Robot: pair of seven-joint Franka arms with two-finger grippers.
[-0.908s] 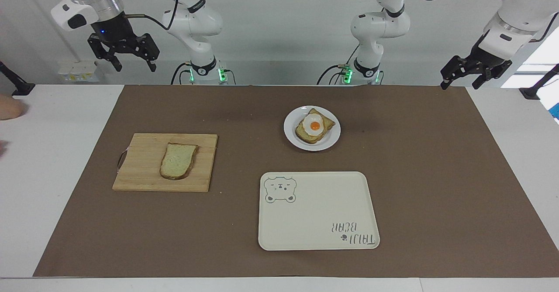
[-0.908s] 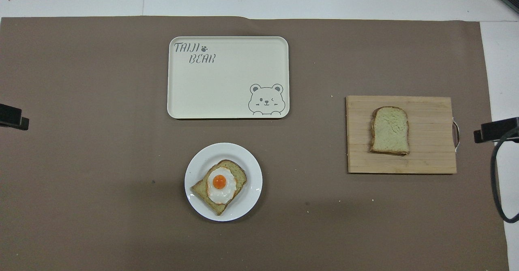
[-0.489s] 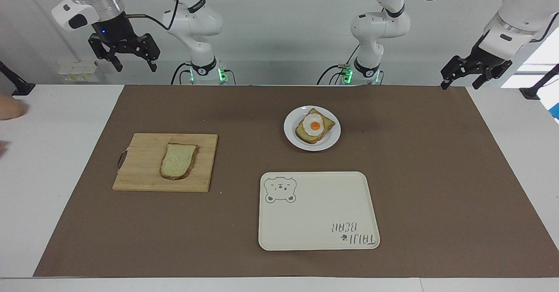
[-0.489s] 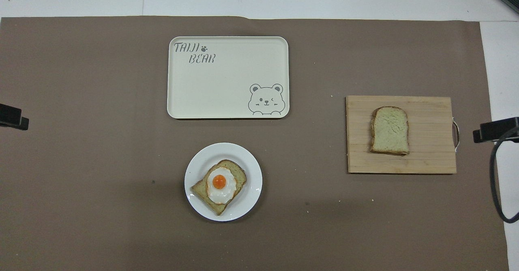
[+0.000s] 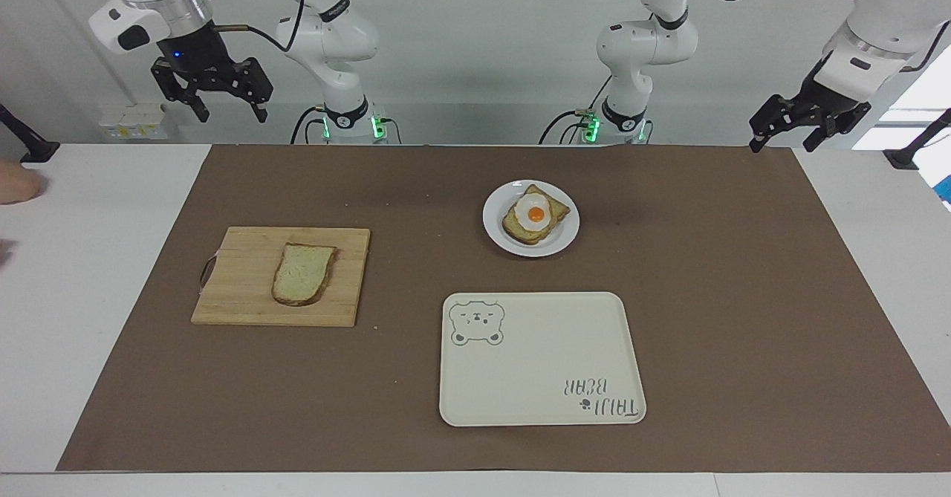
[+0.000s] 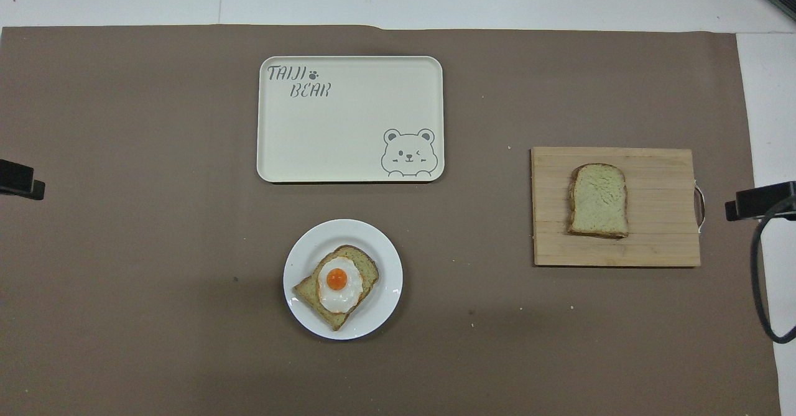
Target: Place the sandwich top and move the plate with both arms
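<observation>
Hands, left (image 5: 782, 130) and right (image 5: 221, 99), hang raised at the table's ends, open, empty.

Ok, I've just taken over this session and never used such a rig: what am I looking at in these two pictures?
Two white robot arms with black two-finger grippers. One picture faces them across the table; the other looks down from above. The right gripper and left gripper hang open and hold nothing, each raised at its own end of the table. On the brown mat: a pale bread slice on a wooden cutting board, a round white plate carrying toast with a fried egg, and a cream rectangular bear tray.
</observation>
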